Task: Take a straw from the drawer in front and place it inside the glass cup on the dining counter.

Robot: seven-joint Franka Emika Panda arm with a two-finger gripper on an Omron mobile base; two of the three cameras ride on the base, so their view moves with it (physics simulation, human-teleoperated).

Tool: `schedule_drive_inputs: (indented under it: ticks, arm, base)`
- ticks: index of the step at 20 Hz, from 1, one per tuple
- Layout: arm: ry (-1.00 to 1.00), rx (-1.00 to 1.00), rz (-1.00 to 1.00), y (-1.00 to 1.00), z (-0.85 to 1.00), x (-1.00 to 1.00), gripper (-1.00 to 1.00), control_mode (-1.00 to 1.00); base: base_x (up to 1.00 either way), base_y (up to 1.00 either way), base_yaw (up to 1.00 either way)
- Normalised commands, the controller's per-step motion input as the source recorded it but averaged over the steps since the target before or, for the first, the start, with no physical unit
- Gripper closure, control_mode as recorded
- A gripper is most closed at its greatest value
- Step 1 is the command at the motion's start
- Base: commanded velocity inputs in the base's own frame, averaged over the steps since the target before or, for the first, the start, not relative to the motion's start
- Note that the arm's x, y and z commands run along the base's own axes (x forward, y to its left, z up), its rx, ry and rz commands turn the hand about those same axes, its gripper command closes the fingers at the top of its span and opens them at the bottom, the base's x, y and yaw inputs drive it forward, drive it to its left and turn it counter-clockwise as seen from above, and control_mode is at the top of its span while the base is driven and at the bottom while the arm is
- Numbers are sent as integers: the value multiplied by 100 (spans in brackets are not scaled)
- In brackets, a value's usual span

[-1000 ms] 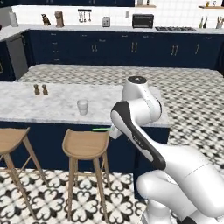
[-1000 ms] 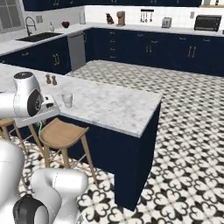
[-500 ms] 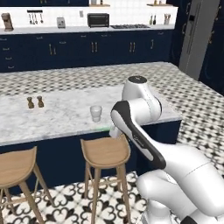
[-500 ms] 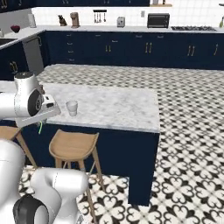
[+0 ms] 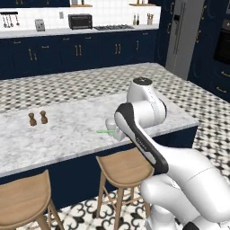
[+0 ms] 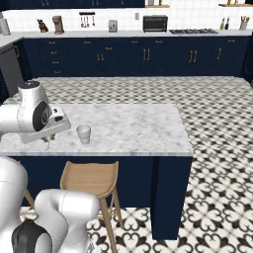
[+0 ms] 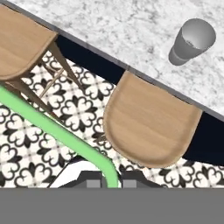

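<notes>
Base swung further right along the dining counter (image 6: 133,126), fingers (image 7: 109,181) pinched on the straw (image 7: 57,129) (lower end hidden), glass cup (image 6: 83,134) near.

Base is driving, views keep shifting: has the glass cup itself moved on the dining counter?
No. The glass cup keeps its spot on the dining counter; the camera shifted.

Both base views look forward and down from behind the arm, sharing the marble counter (image 5: 67,134); the hand view looks steeply down over a stool (image 7: 148,127)
</notes>
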Motion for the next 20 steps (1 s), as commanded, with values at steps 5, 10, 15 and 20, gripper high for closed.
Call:
schedule_drive_inputs:
  ticks: [5,10,15,20]
  arm:
    - [0,0,0,0,0,0,100,100]
    - [0,-7,-2,8,16,23,100,-100]
    - [0,-35,-3,-6,42,31,100,-100]
    - [0,-45,-1,-28,45,7,100,-100]
  base:
    - [89,26,-8]
    - [30,12,-1]
    - [0,0,0]
    - [0,0,0]
